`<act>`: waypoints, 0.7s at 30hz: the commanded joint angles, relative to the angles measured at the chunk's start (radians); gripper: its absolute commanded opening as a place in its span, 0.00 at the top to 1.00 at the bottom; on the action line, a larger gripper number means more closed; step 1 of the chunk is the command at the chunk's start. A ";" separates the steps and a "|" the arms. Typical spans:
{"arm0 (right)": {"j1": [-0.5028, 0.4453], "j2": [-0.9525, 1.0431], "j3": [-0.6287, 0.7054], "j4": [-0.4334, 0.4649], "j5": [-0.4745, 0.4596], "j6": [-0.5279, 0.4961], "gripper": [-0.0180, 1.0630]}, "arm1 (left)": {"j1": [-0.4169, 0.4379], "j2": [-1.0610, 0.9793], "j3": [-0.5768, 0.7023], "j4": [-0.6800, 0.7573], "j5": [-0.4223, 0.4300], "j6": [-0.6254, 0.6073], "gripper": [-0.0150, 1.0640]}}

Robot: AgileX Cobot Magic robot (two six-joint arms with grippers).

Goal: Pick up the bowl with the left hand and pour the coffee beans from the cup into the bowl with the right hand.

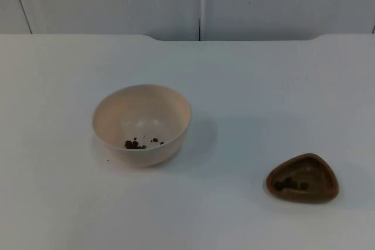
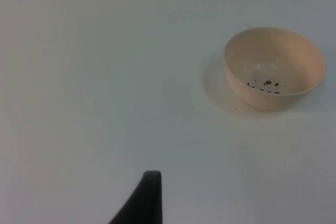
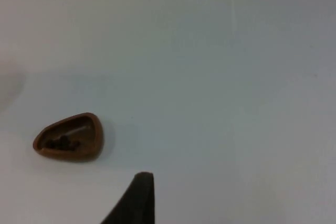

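Note:
A cream bowl (image 1: 142,124) stands upright on the white table, left of centre, with a few coffee beans (image 1: 136,143) at its bottom. A small brown cup (image 1: 303,178) with a rounded triangular rim sits near the front right, dark beans (image 1: 291,184) inside it. My left gripper (image 2: 147,198) hovers over bare table well short of the bowl (image 2: 274,68), touching nothing. My right gripper (image 3: 137,198) likewise hangs above the table, a short way from the cup (image 3: 69,136), holding nothing that I can see.
The white table top (image 1: 263,86) ends at a grey partition wall (image 1: 199,1) at the back. A wide stretch of bare table separates bowl and cup.

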 commanded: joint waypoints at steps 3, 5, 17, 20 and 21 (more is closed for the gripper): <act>-0.005 -0.004 0.008 -0.002 -0.012 -0.004 0.01 | 0.003 -0.004 0.005 -0.008 -0.011 -0.007 0.01; -0.005 -0.004 0.008 -0.002 -0.012 -0.004 0.01 | 0.009 -0.004 0.005 -0.008 -0.011 -0.007 0.01; -0.005 -0.004 0.008 -0.002 -0.012 -0.004 0.01 | 0.107 -0.004 0.005 -0.005 -0.011 -0.007 0.01; -0.005 -0.004 0.008 -0.002 -0.012 -0.004 0.01 | 0.149 -0.004 0.005 -0.005 -0.011 -0.007 0.01; -0.005 -0.004 0.008 -0.002 -0.012 -0.004 0.01 | 0.149 -0.004 0.005 -0.005 -0.011 -0.007 0.01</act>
